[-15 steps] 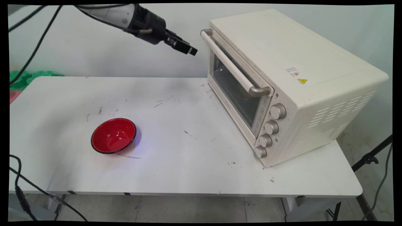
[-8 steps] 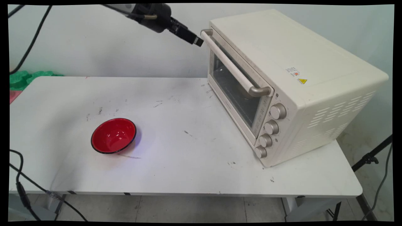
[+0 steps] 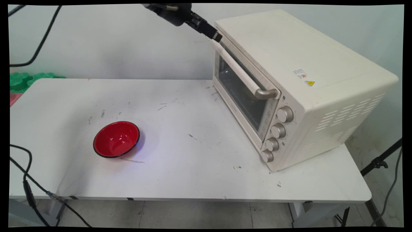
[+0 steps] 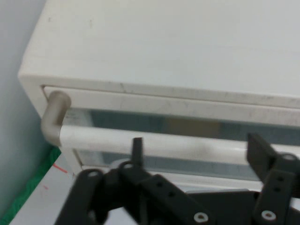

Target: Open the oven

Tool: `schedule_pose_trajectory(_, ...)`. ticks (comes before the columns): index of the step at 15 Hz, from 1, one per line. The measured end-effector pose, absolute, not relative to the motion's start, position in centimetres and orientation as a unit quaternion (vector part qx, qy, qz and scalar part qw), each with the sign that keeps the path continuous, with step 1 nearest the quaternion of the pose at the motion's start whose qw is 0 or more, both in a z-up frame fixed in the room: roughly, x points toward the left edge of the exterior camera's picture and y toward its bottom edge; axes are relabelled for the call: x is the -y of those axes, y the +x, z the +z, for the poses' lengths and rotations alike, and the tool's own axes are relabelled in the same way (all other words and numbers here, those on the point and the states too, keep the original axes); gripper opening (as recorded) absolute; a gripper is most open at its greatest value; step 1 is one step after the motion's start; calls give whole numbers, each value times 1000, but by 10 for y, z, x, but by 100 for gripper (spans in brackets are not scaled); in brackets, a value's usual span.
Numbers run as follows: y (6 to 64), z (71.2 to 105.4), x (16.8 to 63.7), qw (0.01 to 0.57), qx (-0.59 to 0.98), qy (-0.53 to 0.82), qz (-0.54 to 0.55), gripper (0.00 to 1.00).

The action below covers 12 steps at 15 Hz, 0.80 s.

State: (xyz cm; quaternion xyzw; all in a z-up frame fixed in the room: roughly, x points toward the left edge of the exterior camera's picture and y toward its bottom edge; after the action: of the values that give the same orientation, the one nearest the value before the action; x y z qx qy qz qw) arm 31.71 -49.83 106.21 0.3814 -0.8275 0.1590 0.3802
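Since a second ago your black two-finger gripper (image 3: pixel 216 36) has travelled right and up across the wall, from open air left of the oven to the far end of the cream bar handle (image 3: pixel 239 69) on the cream countertop oven (image 3: pixel 305 74). You can see in the hand view that the fingers (image 4: pixel 137 149) stand spread apart, one on each side of a stretch of that handle (image 4: pixel 154 140), gripping nothing. The oven's glass door (image 3: pixel 236 90) is closed. Well away on the white table (image 3: pixel 199 161), the red bowl with a black rim (image 3: pixel 116 139) sits upright, left of the oven.
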Motion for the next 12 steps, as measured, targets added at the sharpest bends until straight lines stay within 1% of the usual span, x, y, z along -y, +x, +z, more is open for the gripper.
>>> schedule_pose_trajectory(1,312,1063,501,378,829,381,159,0)
schedule_pose_trajectory(6,293,1058,513,362,838,375,161,0)
schedule_pose_trajectory(12,275,1046,525,345,848,367,162,0)
